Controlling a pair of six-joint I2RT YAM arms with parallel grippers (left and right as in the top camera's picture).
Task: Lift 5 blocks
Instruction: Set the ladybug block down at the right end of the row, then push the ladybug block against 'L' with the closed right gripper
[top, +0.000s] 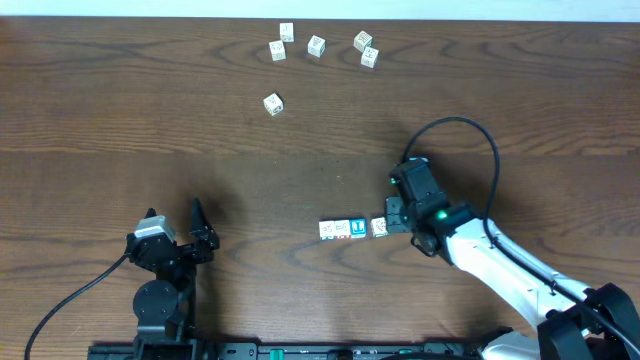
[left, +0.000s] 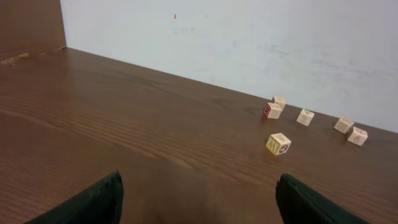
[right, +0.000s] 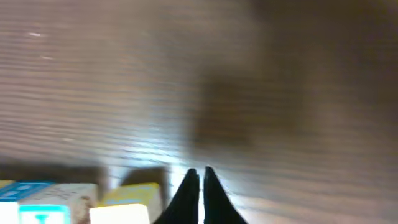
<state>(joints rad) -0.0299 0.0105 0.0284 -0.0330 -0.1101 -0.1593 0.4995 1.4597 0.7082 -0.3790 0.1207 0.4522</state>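
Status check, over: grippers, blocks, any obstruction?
Left gripper open, empty. Right gripper shut on nothing, beside the row of blocks. No block lifted. Nothing in the way.

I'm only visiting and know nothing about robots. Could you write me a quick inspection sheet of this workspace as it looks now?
Surface: dark wooden table.
Job's things: short row of printed blocks, one blue-faced, resting on the table.
Clutter: six loose cubes scattered at the far side.
Grippers: left gripper open, holding nothing; right gripper shut on nothing, beside the row.
Cables: black cable loops above the right arm; second cable trails from the left.
Surroundings: pale wall behind the table.
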